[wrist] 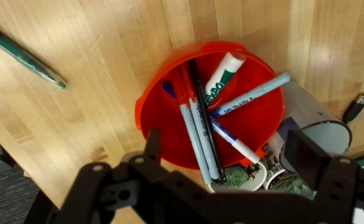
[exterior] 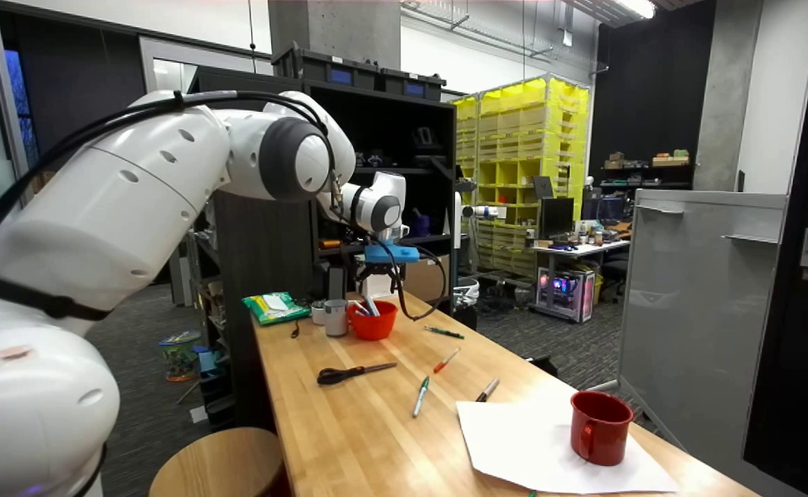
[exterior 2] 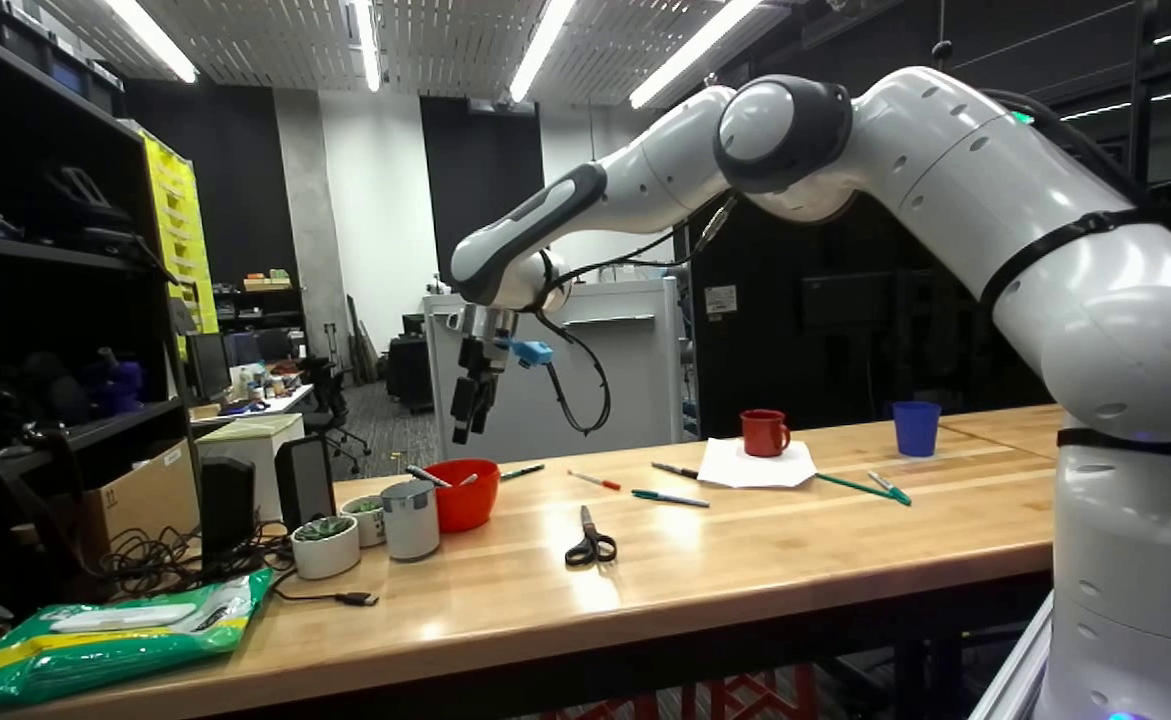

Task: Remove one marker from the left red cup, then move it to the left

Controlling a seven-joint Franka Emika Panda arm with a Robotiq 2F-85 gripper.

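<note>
The squat red cup (exterior: 374,327) stands at the far end of the table in both exterior views (exterior 2: 471,500). The wrist view shows it from above (wrist: 250,130), holding several pens and markers. A blue marker with a white end (wrist: 231,139) leans over its rim. A pale marker with a blue tip (wrist: 251,95) leans over the rim nearby. Two pale pens with red caps, a black pen and a white thick marker are also inside. My gripper (wrist: 225,140) is open and empty, above the cup, fingers pointing down; it shows in both exterior views (exterior: 380,275) (exterior 2: 472,410).
A grey mug (exterior 2: 412,522) and small potted succulents (exterior 2: 325,550) stand close beside the cup. Scissors (exterior 2: 590,545) and several loose pens lie on the table. A darker-red mug (exterior: 602,428) stands on white paper (exterior: 507,449). A blue cup (exterior 2: 916,428) stands near the robot base.
</note>
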